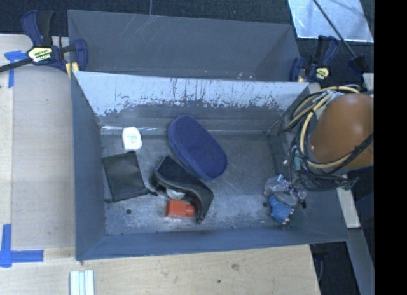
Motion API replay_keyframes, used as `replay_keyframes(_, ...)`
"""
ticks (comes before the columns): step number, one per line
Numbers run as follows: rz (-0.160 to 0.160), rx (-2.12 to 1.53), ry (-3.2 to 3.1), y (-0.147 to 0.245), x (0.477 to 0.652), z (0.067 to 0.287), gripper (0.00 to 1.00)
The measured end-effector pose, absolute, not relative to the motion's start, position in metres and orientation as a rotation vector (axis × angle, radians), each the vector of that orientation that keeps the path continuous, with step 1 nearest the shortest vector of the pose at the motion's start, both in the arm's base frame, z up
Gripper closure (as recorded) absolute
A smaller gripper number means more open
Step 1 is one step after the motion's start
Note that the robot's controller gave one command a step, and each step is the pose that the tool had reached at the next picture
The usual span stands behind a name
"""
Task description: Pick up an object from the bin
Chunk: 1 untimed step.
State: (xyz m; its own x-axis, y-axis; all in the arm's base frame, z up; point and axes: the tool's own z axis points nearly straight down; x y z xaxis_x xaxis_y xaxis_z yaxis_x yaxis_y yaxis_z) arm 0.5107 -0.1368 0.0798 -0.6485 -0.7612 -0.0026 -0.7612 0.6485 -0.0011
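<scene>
Orange domed wrist cover (340,136), well right of the dark-blue oval fabric case (197,146), tops the gripper (283,198), with a small crumpled blue thing (278,212) just beneath its tip, lower right of that case; whether the grip is spread or closed, I cannot tell.

A small blue thing (278,212) is lying on the floor of the bin (88,173), in the right front corner, near the right wall and just short of the front wall. It is showing a crumpled, uneven outline, bright blue with paler patches. It is sitting right under the gripper (284,193), which is covering its upper part; contact cannot be told.
</scene>
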Motion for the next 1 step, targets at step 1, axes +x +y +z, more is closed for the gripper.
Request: replay_keyframes(1, -0.011, -1.323, 2.839, -0.1410, 0.5031, 0.2421, 1.00)
